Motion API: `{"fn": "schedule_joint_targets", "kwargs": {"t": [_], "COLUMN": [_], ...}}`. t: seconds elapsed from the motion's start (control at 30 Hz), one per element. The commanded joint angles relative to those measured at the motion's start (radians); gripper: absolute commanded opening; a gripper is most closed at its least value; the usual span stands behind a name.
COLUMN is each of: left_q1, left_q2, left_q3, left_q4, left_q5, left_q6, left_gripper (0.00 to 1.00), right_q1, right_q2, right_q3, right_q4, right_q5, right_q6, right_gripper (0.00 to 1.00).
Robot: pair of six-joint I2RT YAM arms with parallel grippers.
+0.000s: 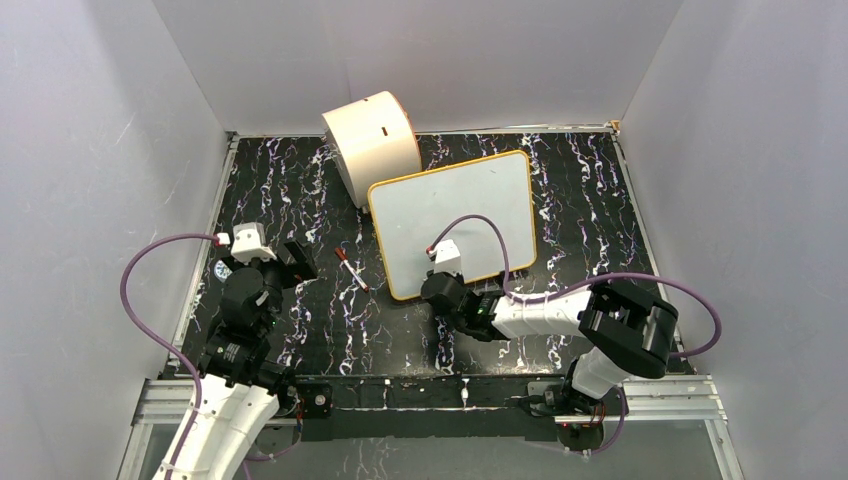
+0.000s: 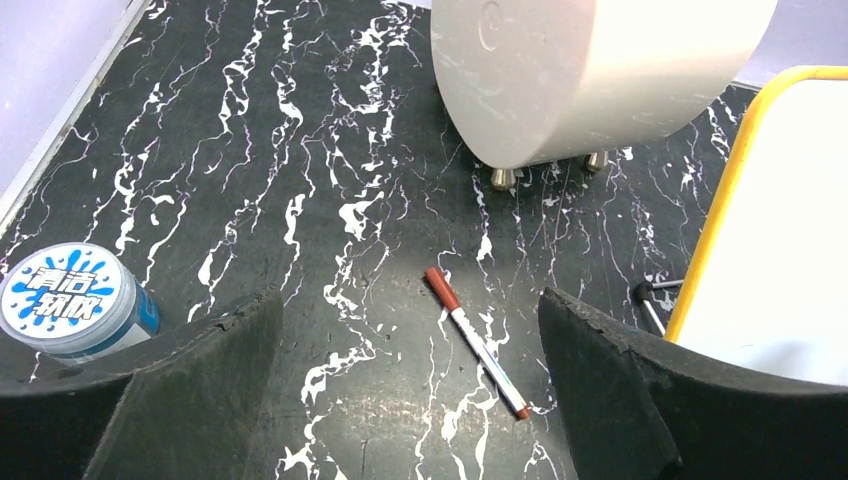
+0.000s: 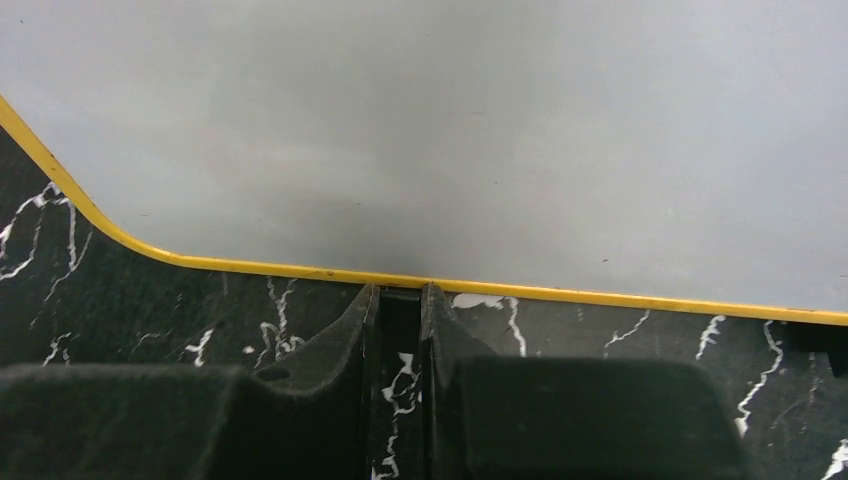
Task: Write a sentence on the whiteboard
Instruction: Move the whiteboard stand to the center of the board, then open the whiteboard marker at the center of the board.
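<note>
Marbled table, right claw at whiteboard edge

the left arm is held folded upright over its base, and the left gripper is spread wide with nothing between its fingers. the right arm is stretched low towards the left, and the right gripper is drawn together, with only a thin slit left.
</note>
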Motion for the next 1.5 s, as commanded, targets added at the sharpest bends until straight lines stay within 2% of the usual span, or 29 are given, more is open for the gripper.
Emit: {"fn": "schedule_joint_targets", "kwargs": {"t": [0.0, 0.3, 0.37, 0.5, 0.6, 0.77, 1.0, 1.2, 1.3, 1.47], "left_q1": [-0.002, -0.002, -0.002, -0.002, -0.002, -0.002, -0.002, -0.002, -0.002, -0.002], "left_q2": [0.008, 0.050, 0.063, 0.100, 0.132, 0.209, 0.306, 0.417, 0.496, 0.671], "left_q3": [0.044, 0.068, 0.072, 0.096, 0.108, 0.141, 0.175, 0.219, 0.247, 0.311], "left_q4": [-0.001, -0.032, -0.038, -0.056, -0.060, -0.096, -0.148, -0.173, -0.188, -0.225], "left_q5": [-0.039, -0.065, -0.068, -0.075, -0.055, -0.049, -0.004, 0.026, 0.051, 0.088], "left_q6": [-0.011, -0.017, -0.020, -0.043, -0.063, -0.173, -0.243, -0.275, -0.293, -0.321], "left_gripper": [0.95, 0.97, 0.97, 0.98, 0.97, 0.97, 0.97, 0.92, 0.87, 0.84], "right_q1": [0.047, 0.110, 0.122, 0.128, 0.128, 0.129, 0.127, 0.107, 0.089, 0.051], "right_q2": [0.005, 0.028, 0.031, 0.007, -0.028, -0.110, -0.251, -0.360, -0.415, -0.514], "right_q3": [0.029, 0.016, 0.019, 0.023, 0.020, 0.006, -0.030, -0.059, -0.082, -0.119], "right_q4": [0.021, 0.001, -0.003, -0.015, -0.005, -0.019, -0.058, -0.114, -0.127, -0.154], "right_q5": [-0.010, 0.009, 0.022, 0.039, 0.046, 0.067, 0.153, 0.236, 0.260, 0.291], "right_q6": [0.089, 0.158, 0.161, 0.147, 0.126, 0.095, 0.023, -0.045, -0.075, -0.104], "right_gripper": [0.00, 0.01, 0.05, 0.22, 0.31, 0.44, 0.57, 0.69, 0.72, 0.78]}}
